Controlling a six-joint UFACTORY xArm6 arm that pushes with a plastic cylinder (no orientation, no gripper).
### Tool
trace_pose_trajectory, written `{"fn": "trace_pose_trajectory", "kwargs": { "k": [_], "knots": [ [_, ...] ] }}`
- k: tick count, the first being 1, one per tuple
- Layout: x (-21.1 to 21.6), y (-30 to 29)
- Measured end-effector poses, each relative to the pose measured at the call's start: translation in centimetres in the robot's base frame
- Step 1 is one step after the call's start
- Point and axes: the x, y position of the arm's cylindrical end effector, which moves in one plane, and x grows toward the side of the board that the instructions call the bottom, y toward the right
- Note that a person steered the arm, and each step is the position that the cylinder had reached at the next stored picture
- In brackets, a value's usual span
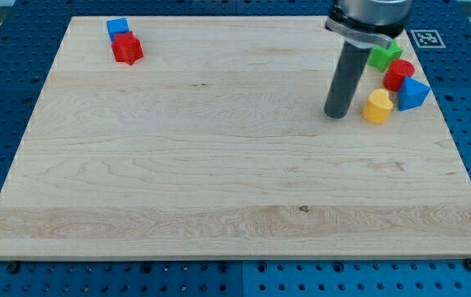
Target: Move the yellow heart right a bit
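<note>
Tool tip (pixel 336 115) down on tabletop (pixel 219 165), bare rod gripping nothing, just left of yellow heart (pixel 377 107) with narrow gap; red cylinder (pixel 398 75), blue block (pixel 412 94) crowding beyond; rightward push seemingly not begun.

Pale wooden board (pixel 219 165), smooth, matt, with visible grain. Around it, blue perforated table surface (pixel 4 82), faintly shiny. On the board, plastic-looking blocks: yellow heart (pixel 377 107) smooth, slightly glossy. Beside the heart, dark matt rod ending in my tip (pixel 336 115).
</note>
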Motion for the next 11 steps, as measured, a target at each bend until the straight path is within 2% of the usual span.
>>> {"fn": "trace_pose_trajectory", "kwargs": {
  "k": [1,3,6,8,10,11],
  "knots": [
    [-1.8,1.3],
    [-1.0,6.5],
    [-0.2,4.8],
    [2.6,5.7],
    [2.9,9.6],
    [2.9,9.1]
  ]
}}
